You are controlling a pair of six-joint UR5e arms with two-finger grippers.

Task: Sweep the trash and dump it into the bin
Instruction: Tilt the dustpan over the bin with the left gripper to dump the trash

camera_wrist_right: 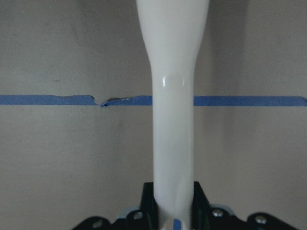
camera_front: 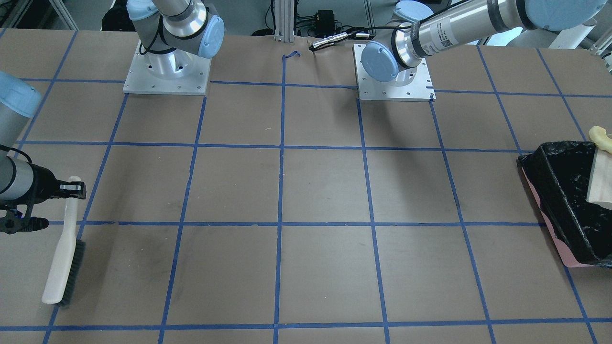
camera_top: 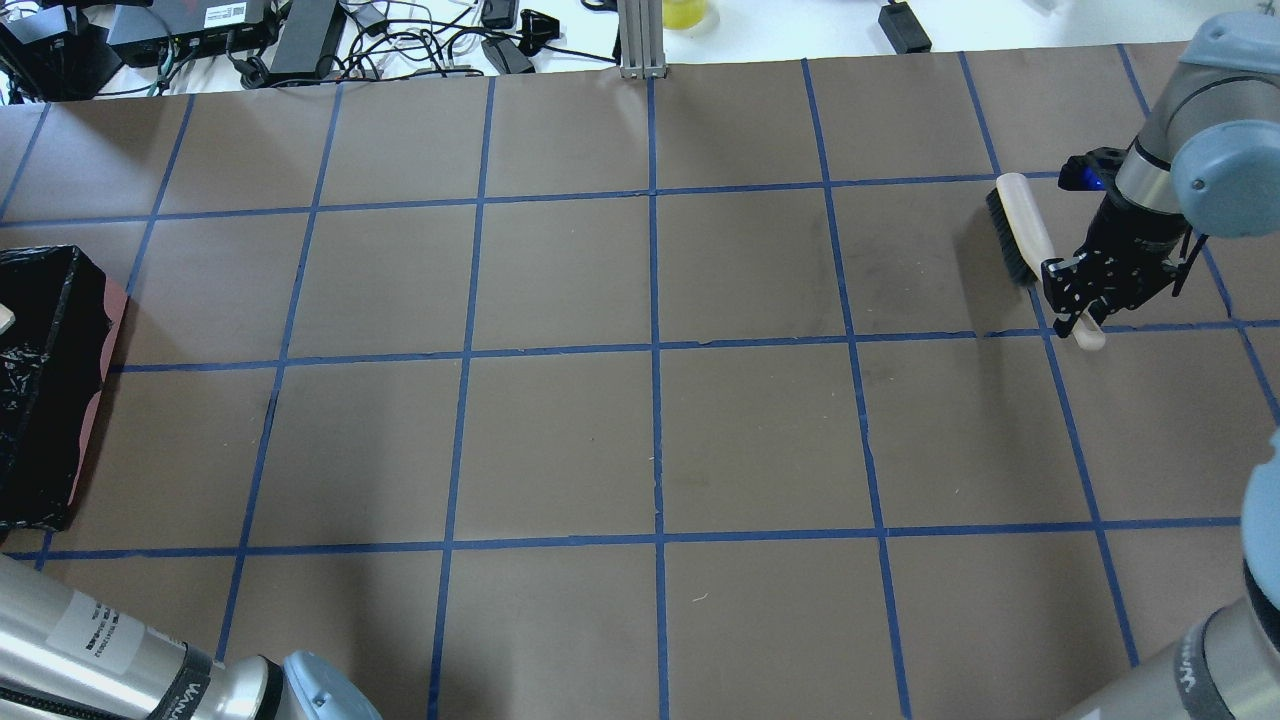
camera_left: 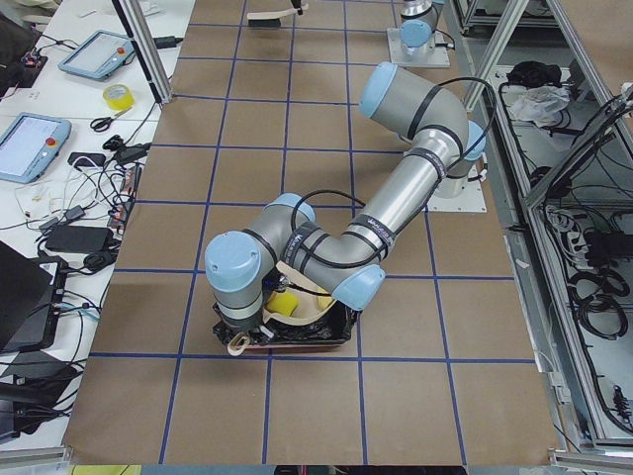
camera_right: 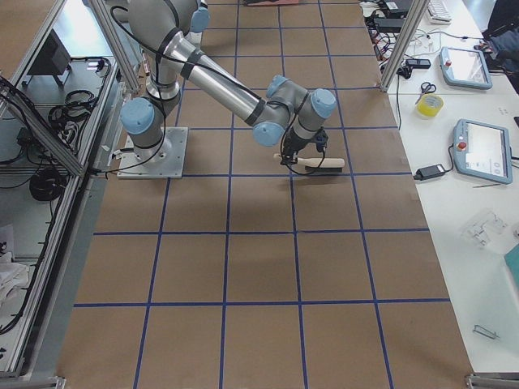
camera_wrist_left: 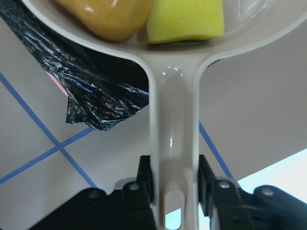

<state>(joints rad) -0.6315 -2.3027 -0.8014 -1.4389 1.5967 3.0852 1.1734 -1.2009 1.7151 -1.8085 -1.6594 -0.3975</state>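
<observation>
My left gripper (camera_wrist_left: 175, 179) is shut on the handle of a beige dustpan (camera_wrist_left: 172, 120), held over the bin (camera_front: 554, 191), a pink container lined with a black bag (camera_wrist_left: 96, 100). The pan holds the orange-brown lump (camera_wrist_left: 110, 19) and the yellow wedge (camera_wrist_left: 187, 21). A pale curved piece (camera_front: 600, 137), like the melon-rind slice, shows at the pan's edge (camera_front: 603, 181). My right gripper (camera_top: 1080, 300) is shut on the handle of a brush (camera_top: 1020, 225), low over the table at the far right. The brush also shows in the front view (camera_front: 62, 258).
The bin (camera_top: 50, 400) stands at the table's left edge. The table is brown with a blue tape grid (camera_top: 655, 350). Both arm bases (camera_front: 167, 71) stand at the robot's side. Cables and devices (camera_top: 300, 35) lie beyond the far edge.
</observation>
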